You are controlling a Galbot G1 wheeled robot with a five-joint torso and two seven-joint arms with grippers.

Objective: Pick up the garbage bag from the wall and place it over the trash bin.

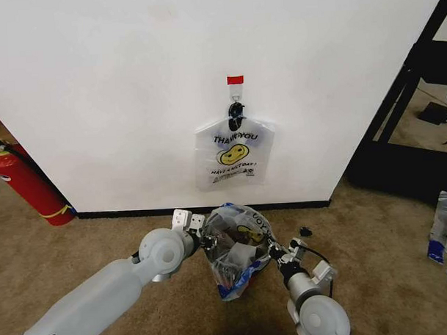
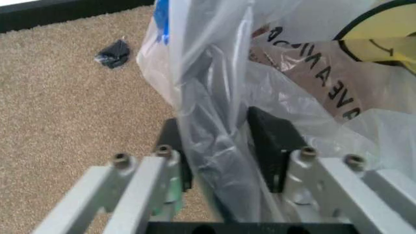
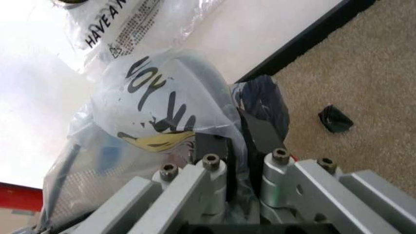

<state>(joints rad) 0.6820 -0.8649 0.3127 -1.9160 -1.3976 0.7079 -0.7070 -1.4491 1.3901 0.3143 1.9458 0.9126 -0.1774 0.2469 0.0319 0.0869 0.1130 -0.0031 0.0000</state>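
Now right claw clamped on garbage bag (image 1: 237,248), left closing on it, "YOU" legible.

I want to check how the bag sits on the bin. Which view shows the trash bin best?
The head view: the trash bin appears there as dark mesh through the garbage bag, between the left gripper and the right gripper. The wrist views show mostly plastic between their pads, with only dark hints of the bin behind.
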